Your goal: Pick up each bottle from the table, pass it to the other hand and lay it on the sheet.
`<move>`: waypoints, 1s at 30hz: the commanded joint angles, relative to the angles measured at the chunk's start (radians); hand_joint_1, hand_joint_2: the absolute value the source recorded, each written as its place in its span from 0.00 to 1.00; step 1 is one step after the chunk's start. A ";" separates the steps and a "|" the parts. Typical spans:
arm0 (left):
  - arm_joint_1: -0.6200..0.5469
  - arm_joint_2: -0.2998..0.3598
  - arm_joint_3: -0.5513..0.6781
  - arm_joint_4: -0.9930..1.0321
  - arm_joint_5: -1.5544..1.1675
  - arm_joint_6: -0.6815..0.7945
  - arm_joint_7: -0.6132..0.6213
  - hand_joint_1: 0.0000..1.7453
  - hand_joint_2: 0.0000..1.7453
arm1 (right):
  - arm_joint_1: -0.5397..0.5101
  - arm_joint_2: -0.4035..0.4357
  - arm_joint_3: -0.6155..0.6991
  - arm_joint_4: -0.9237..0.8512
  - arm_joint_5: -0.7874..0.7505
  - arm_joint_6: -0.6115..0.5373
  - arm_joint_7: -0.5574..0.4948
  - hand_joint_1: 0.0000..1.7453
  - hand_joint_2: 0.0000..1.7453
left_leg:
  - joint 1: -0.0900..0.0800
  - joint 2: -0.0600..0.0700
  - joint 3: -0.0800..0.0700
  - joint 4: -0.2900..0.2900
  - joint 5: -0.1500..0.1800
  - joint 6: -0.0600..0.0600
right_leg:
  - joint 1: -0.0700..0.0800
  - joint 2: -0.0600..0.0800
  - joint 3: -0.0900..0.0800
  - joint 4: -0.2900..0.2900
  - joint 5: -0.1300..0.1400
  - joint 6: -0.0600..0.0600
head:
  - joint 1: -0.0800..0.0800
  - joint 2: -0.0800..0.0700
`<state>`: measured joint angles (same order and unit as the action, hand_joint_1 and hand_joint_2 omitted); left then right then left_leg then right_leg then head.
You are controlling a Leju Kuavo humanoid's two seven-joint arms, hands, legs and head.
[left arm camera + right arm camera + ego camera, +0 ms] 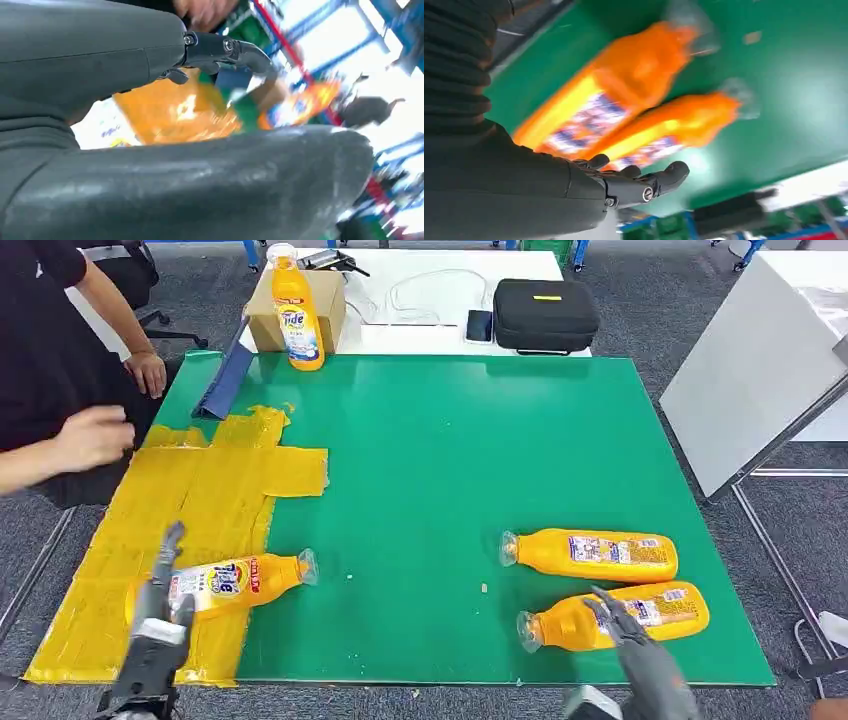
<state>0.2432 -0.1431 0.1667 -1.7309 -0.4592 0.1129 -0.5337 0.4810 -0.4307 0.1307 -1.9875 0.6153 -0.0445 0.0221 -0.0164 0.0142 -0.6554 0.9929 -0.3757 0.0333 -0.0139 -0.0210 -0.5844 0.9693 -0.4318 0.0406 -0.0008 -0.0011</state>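
Observation:
An orange detergent bottle (235,583) lies on the yellow sheet (200,490), cap pointing right. My left hand (163,585) is at its base end with fingers spread; in the left wrist view the bottle (170,115) shows blurred between the fingers (225,50) and the thumb (200,185). Two more bottles lie on the green mat at the right, one farther (590,555) and one nearer (640,615). My right hand (618,625) hovers over the nearer one, fingers apart and holding nothing. In the right wrist view both bottles (624,90) (669,127) lie beyond the hand (624,187).
A fourth bottle (297,310) stands upright at the back left beside a cardboard box (320,300). A black case (545,313) sits on the white table behind. A person's hands (95,435) are at the left edge. A white board (760,360) leans at the right.

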 commanded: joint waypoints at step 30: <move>-0.083 -0.008 0.069 -0.028 0.171 0.010 0.053 0.00 0.00 | -0.226 0.085 -0.280 0.351 0.349 0.203 -0.010 0.00 1.00 | 0.002 0.002 0.005 -0.001 -0.001 -0.002 | 0.001 0.004 0.010 -0.002 0.002 0.000 | 0.000 0.000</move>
<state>0.1954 -0.1793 0.2453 -1.8303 -0.3018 0.1259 -0.4849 0.3134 -0.2983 -0.3121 -1.7655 0.9552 0.1679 -0.0088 -0.0165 0.0152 -0.6540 0.9929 -0.3752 0.0340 -0.0141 -0.0201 -0.5781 0.9694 -0.4305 0.0424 -0.0011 -0.0011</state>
